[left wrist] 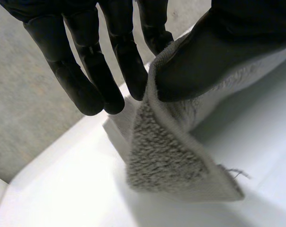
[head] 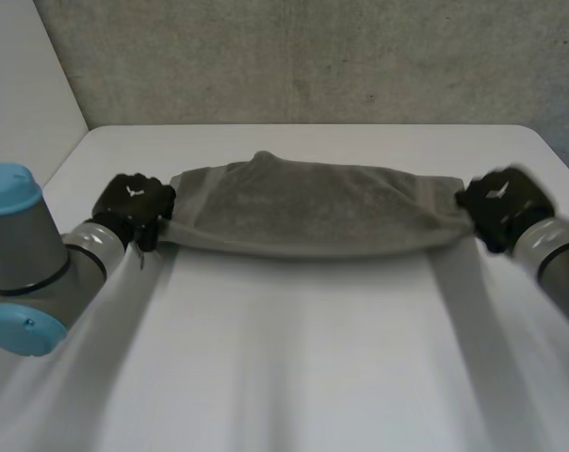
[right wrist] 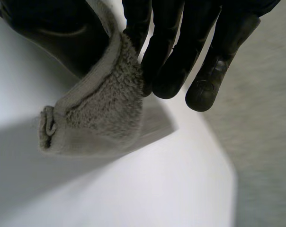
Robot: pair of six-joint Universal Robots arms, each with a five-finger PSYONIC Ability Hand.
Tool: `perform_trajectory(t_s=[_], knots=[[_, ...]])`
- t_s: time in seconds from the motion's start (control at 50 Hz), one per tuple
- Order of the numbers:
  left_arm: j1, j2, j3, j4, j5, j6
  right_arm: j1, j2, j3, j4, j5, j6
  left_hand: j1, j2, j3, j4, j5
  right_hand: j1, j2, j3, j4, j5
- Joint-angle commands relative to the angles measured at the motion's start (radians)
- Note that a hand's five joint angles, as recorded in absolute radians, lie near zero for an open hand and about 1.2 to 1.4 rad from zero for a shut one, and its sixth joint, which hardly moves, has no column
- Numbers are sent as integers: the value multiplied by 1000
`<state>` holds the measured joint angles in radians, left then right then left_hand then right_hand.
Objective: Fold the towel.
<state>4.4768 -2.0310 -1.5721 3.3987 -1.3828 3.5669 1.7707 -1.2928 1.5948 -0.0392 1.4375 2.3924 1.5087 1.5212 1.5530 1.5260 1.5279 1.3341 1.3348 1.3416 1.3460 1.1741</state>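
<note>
Grey terry towel (head: pixel 313 212) near the white bench's (head: pixel 303 358) far edge; left hand (head: pixel 134 202) and right hand (head: pixel 496 202) each pinch one end.

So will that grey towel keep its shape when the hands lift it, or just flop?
Probably floppy: the towel sags in a curve between the left hand and the right hand, which pinch its two ends. Its looped pile looks grippy, so it likely won't slip from the fingers. A mere pinch lifts its edge, so probably light.
</note>
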Motion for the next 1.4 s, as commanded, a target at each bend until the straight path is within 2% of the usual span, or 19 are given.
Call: perform_trajectory(t_s=[0.02,0.16,0.34,0.48,0.54,0.72,0.88,0.94,0.98,1.04,1.08,1.16,1.2,1.4], knots=[[16,116,-2,-35,-1,-3,-60,-175,-56,111,-41,-31,-112,-125,-157,-130,-306,62,61,55,50,48],[16,270,-49,-101,5,7,-96,-230,-98,324,-106,-67,-112,-125,-157,-130,-306,62,61,55,50,48],[16,400,-123,-147,8,17,-117,-270,-82,421,-109,-131,-112,-125,-157,-130,-306,62,61,55,50,48],[6,471,-169,-263,8,85,-145,-269,-75,603,-124,-245,-112,-125,-157,-130,-306,62,61,55,50,48],[5,506,-184,-301,10,102,-157,-261,-75,621,-146,-272,-112,-125,-157,-130,-306,62,61,55,50,48],[16,517,-203,-302,24,107,-183,-257,-78,616,-189,-275,-112,-125,-157,-130,-306,62,61,55,50,48],[2,341,-160,-239,28,110,-169,-120,-127,595,-209,-263,-112,-125,-157,-130,-306,62,61,55,50,48],[1,245,-109,-190,27,110,-165,-42,-165,565,-204,-248,-112,-125,-157,-130,-306,62,61,55,50,48],[-17,126,-34,-142,19,112,-160,50,-229,533,-192,-220,-112,-125,-157,-130,-306,62,61,55,50,48],[-34,66,18,-128,13,110,-157,96,-265,521,-183,-200,-112,-125,-157,-130,-306,62,61,55,50,48],[-57,-56,133,-124,8,110,-143,180,-340,497,-148,-158,-112,-125,-157,-130,-306,62,61,55,50,48],[-65,-164,250,-121,8,110,-112,248,-404,447,-103,-124,-112,-125,-157,-130,-306,62,61,55,50,48],[-65,-254,351,-114,8,110,-85,300,-446,369,-68,-93,-112,-125,-157,-130,-306,62,61,55,50,48],[-84,-437,537,-32,7,142,-39,405,-457,147,-17,-58,-112,-125,-157,-130,-306,62,61,55,50,48]])
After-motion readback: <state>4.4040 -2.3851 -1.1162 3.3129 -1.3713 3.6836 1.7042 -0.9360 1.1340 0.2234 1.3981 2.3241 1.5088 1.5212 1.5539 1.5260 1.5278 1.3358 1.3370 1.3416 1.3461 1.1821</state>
